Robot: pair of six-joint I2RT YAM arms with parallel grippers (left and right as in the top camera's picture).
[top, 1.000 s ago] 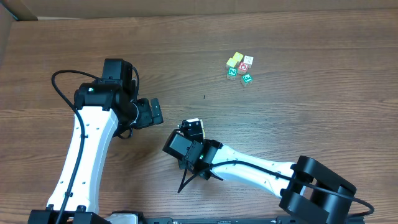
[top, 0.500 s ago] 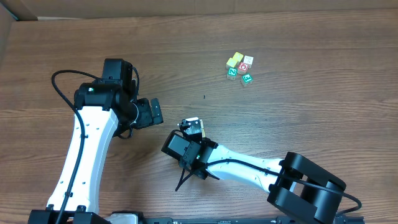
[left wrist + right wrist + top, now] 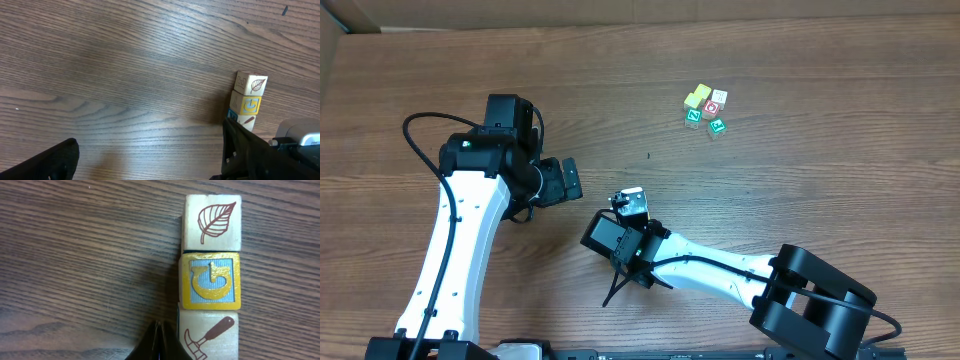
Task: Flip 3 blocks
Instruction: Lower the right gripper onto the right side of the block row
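Right wrist view shows the right pincer (image 3: 157,341) pressed together, pinching nothing, its tips over bare desk (image 3: 75,255). Just beside those tips lie the blocks (image 3: 632,203), three in a touching row: the hammer block (image 3: 207,336) nearest the pincer, the G block (image 3: 210,278) next, and the leaf block (image 3: 211,222) farthest. The left pincer (image 3: 563,181) stands off to the right pincer's side, spread wide and empty. A cluster (image 3: 705,110) of other cubes sits well beyond.

The main risk is the packing. Because the cubes touch, a nudge at the hammer block would likely shove the whole row along the desk instead of tipping one. Spreading the fingers this near could also knock it askew, and a small cube may squirt out of a pinch.
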